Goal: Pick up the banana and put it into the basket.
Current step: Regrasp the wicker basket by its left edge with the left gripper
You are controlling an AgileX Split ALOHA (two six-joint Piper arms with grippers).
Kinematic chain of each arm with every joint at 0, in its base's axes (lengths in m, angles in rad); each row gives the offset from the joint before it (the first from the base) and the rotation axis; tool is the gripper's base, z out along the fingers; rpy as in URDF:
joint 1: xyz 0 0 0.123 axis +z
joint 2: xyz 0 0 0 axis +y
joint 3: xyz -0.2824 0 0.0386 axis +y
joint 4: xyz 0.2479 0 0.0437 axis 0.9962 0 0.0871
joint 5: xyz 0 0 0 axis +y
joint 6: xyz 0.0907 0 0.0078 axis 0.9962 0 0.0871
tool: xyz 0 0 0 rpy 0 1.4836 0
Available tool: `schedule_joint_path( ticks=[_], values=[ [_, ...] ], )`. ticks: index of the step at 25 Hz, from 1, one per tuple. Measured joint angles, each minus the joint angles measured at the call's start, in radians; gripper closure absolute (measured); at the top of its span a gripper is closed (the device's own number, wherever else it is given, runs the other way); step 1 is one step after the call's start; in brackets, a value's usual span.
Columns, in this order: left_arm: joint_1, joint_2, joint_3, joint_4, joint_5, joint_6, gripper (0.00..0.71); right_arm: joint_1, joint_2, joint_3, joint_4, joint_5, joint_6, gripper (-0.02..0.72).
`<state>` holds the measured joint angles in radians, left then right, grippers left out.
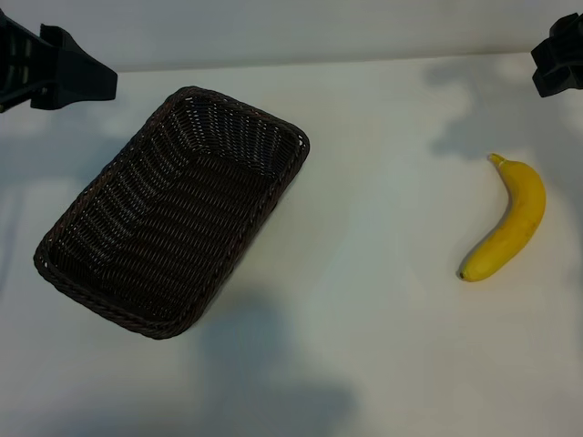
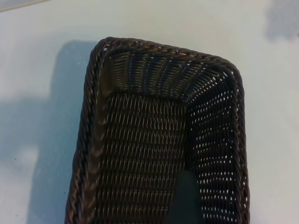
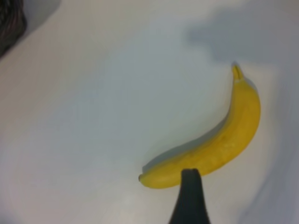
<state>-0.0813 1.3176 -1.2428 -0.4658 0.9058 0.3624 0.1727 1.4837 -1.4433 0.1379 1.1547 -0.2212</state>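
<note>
The banana is seen lying on the white table at the right of the exterior frame, its stem tip turned toward the upper edge of the picture and its blunt end toward the lower left. It is untouched by either arm and lies well apart from the basket, which is set at the left of the same frame, turned diagonally, with one short end toward the upper middle and the other toward the lower left. Nothing is held inside the basket.

The left arm is found at the upper left corner of the exterior frame, above and beside the basket's upper end; only its dark body is shown there. In the left wrist view, the basket's woven floor and rounded far rim are looked down upon, and a single dark fingertip is seen at the lower edge, over the basket's interior. The left claw is released and nothing is grasped.

The right arm is found at the upper right corner, above the banana. In the right wrist view, one dark fingertip is seen at the lower edge, overlapping the banana's blunt half. The right claw is likewise released, with nothing grasped.
</note>
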Motion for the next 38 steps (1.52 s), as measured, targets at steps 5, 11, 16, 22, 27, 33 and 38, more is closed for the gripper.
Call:
schedule_joint_path(
  ticks=[5, 11, 16, 22, 27, 33, 38],
  values=[
    [0.0, 0.0, 0.0, 0.0, 0.0, 0.0, 0.1, 0.0, 0.0, 0.0, -0.005, 0.0, 0.0, 0.144],
    [0.0, 0.0, 0.0, 0.0, 0.0, 0.0, 0.1, 0.0, 0.0, 0.0, -0.005, -0.002, 0.0, 0.152],
    [0.0, 0.0, 0.0, 0.0, 0.0, 0.0, 0.1, 0.0, 0.0, 0.0, -0.005, -0.004, 0.0, 0.153],
    [0.0, 0.0, 0.0, -0.001, 0.0, -0.002, 0.1, 0.0, 0.0, 0.0, -0.005, -0.004, 0.0, 0.153],
    [0.0, 0.0, 0.0, -0.005, -0.047, -0.001, 0.1, 0.0, 0.0, 0.0, -0.005, -0.004, 0.0, 0.153],
    [0.0, 0.0, 0.0, -0.005, -0.006, -0.065, 0.1, 0.0, 0.0, 0.0, -0.005, -0.005, 0.001, 0.155],
    [0.0, -0.001, 0.06, -0.01, 0.026, -0.147, 0.1, 0.0, 0.0, 0.0, -0.005, -0.005, 0.001, 0.155]
  ],
)
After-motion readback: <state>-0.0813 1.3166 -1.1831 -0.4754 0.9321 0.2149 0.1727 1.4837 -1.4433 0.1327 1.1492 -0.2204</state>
